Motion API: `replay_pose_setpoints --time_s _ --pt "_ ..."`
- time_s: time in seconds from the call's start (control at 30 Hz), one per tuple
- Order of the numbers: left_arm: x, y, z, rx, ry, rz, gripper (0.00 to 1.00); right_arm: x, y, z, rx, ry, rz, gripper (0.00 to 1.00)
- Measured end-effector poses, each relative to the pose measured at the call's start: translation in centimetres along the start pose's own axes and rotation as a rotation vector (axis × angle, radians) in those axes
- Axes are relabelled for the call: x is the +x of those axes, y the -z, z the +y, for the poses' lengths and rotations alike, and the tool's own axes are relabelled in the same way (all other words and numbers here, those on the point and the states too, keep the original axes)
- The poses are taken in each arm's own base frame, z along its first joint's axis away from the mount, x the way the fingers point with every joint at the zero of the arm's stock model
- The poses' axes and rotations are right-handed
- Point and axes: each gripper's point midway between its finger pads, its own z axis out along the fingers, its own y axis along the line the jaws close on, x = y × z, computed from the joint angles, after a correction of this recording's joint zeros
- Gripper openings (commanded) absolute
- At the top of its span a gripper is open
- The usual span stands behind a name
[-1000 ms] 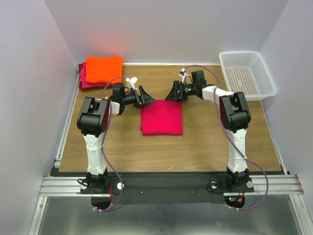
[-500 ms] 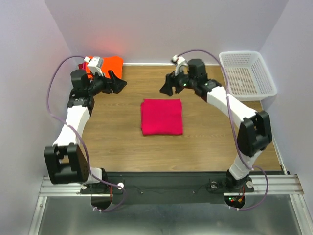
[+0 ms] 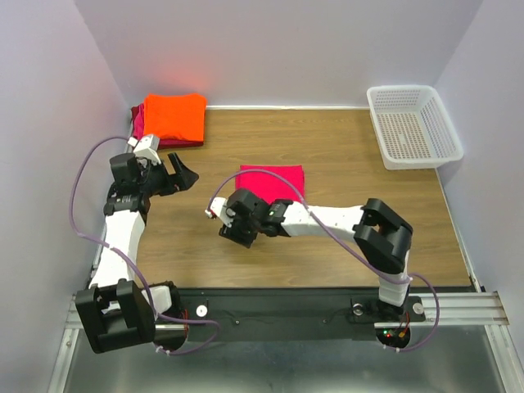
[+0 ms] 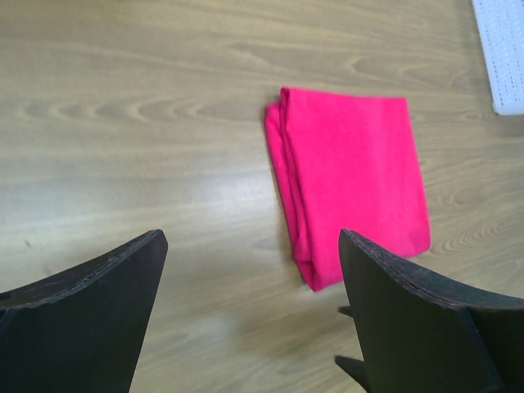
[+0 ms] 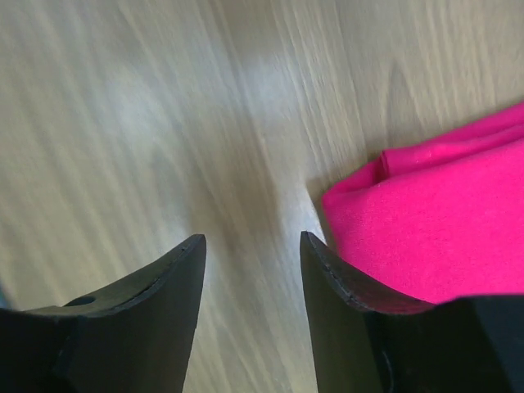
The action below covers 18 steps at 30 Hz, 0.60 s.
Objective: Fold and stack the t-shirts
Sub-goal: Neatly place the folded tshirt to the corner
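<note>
The magenta-pink t-shirt (image 3: 277, 178) lies folded flat mid-table; it also shows in the left wrist view (image 4: 352, 176) and the right wrist view (image 5: 446, 237). The bright orange t-shirt (image 3: 174, 115) lies folded on the darker red one (image 3: 139, 131) at the back left corner. My left gripper (image 3: 183, 173) is open and empty, left of the pink shirt and apart from it, with fingers (image 4: 90, 311) wide. My right gripper (image 3: 233, 232) is open and empty, low over the wood at the pink shirt's near left corner; one finger (image 5: 352, 278) is right beside the cloth edge.
A white mesh basket (image 3: 401, 88) stands at the back right; its corner shows in the left wrist view (image 4: 501, 49). The right arm (image 3: 327, 218) stretches across the near part of the table. Grey walls enclose the left, back and right sides.
My right arm swung from behind the pink shirt round to its near left corner and stayed low. My left gripper rose and moved left, away from the pink shirt. The shirts stayed put.
</note>
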Motion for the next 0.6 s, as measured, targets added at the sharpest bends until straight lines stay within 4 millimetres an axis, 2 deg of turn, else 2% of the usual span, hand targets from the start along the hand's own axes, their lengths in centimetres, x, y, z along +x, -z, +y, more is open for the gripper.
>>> replay_pose_setpoints --time_s 0.07,0.2,0.37,0.6 --pt "0.6 0.1 0.1 -0.005 0.019 0.012 0.99 1.3 -1.1 0.3 0.026 0.022 0.051 0.53" --pt "0.6 0.1 0.0 -0.007 0.030 0.009 0.99 2.5 -2.0 -0.9 0.095 0.040 0.097 0.53" --pt "0.5 0.0 0.1 -0.007 0.033 0.003 0.99 2.0 -2.3 -2.5 0.174 0.066 0.104 0.52" --pt "1.0 -0.2 0.3 -0.008 0.047 0.006 0.99 1.6 -2.3 -2.8 0.220 0.115 0.103 0.51"
